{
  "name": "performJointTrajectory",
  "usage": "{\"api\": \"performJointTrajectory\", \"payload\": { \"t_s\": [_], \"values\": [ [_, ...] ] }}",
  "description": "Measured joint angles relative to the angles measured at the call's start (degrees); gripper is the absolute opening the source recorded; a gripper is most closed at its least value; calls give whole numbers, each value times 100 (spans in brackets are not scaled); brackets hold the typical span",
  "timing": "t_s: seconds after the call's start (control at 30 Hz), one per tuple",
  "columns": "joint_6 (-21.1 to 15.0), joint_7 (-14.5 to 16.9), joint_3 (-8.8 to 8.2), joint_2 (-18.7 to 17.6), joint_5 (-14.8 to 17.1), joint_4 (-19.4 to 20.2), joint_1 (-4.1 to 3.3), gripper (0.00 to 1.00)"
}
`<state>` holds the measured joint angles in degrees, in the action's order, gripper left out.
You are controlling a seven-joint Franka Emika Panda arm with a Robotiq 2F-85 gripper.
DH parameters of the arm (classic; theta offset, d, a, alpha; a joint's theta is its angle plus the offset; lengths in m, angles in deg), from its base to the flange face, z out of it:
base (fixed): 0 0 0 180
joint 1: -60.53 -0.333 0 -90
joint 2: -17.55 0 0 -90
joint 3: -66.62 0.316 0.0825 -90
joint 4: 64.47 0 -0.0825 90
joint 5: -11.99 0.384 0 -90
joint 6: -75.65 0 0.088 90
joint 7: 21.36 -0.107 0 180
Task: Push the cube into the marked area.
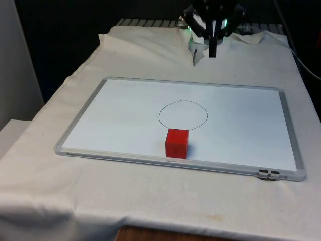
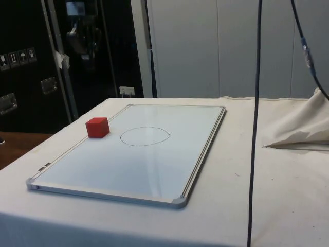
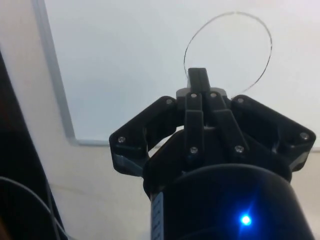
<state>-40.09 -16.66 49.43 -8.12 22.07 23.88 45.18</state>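
Observation:
A red cube point(image 1: 176, 142) point(image 2: 97, 127) sits on a white board point(image 1: 125, 110) point(image 2: 154, 170) point(image 3: 115, 60), close to its front rim. A hand-drawn circle point(image 1: 183, 115) point(image 2: 145, 136) point(image 3: 227, 50) marks the area just behind the cube; the cube lies outside the line, almost touching it. My gripper point(image 1: 213, 50) point(image 3: 198, 75) hangs high above the board and well away from the cube. Its fingers are shut together with nothing between them.
The board has a raised grey frame point(image 1: 180, 163) with a clip point(image 1: 269, 174) at its front corner. Bunched cloth point(image 2: 298, 128) lies past the board's far end. A black cable point(image 2: 254, 128) hangs down in the side view.

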Motion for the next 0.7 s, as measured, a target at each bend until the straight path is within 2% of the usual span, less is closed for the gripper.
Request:
{"api": "performJointTrajectory", "payload": {
  "t_s": [0.4,0.6,0.7],
  "values": [
    [-407,183,-6,-544,86,-378,115,0],
    [-659,390,-46,-922,195,-659,218,0],
    [-699,418,-52,-968,212,-693,229,0]
  ]
}}
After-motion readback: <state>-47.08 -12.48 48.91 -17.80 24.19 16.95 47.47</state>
